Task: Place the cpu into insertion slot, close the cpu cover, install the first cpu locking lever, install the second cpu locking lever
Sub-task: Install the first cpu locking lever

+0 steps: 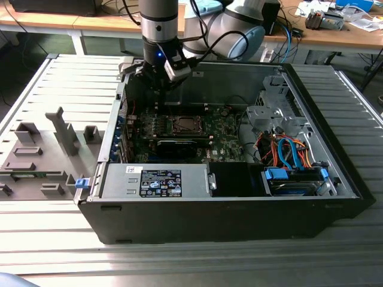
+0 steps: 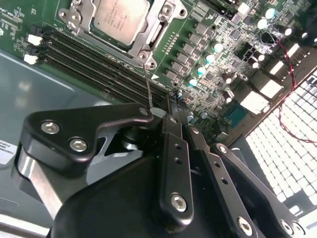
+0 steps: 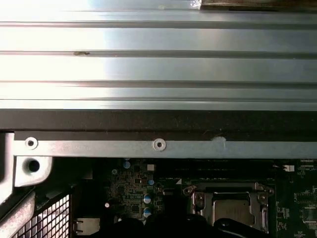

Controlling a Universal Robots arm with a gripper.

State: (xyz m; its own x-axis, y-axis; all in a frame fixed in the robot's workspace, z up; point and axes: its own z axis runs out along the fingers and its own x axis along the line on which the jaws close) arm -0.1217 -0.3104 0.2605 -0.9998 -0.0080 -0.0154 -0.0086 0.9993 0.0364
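Note:
The cpu [image 2: 121, 17] lies flat in the insertion slot [image 1: 182, 124] on the green board, its silver top showing. The cpu cover [image 2: 153, 37] is folded down around it; it also shows in the first wrist view [image 3: 230, 191]. One thin wire locking lever [image 2: 148, 82] stands up from the socket's corner. Its upper end reaches the black fingertips of my gripper [image 2: 172, 101]. The fingers are pressed together; whether they pinch the lever I cannot tell. In the exterior view my gripper [image 1: 158, 84] hangs over the back left of the open computer case.
Long memory slots [image 2: 89, 57] run beside the socket. A black graphics card [image 1: 176, 145] lies in front of it, then the power supply [image 1: 155, 179]. Drive bays and coloured cables [image 1: 287, 152] are on the exterior view's right. Grey fixtures [image 1: 42, 155] stand on the slatted table.

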